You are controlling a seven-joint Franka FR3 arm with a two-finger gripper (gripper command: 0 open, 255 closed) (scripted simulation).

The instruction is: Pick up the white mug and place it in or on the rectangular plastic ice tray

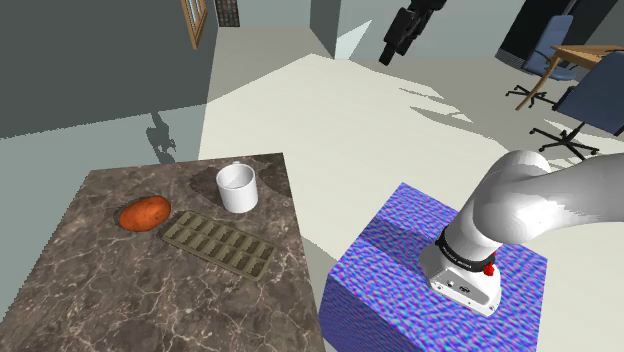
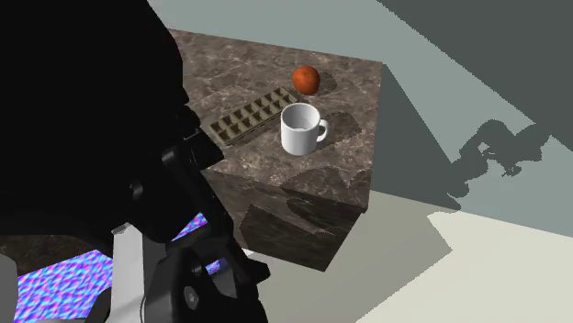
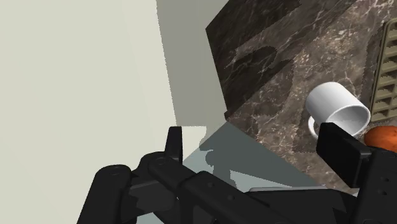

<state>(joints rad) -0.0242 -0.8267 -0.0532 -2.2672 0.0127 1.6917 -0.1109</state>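
The mug (image 1: pixel 237 187) is white, ice tray (image 1: pixel 217 243) olive, table (image 1: pixel 120 295) brown-veined.

Home office: swivel chairs (image 1: pixel 598 92), desk (image 1: pixel 592 50).

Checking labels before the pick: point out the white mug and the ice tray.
white mug (image 1: pixel 238 198), shoulder view, on its outer wall below the rim.
ice tray (image 1: pixel 217 244), shoulder view, on a middle compartment.
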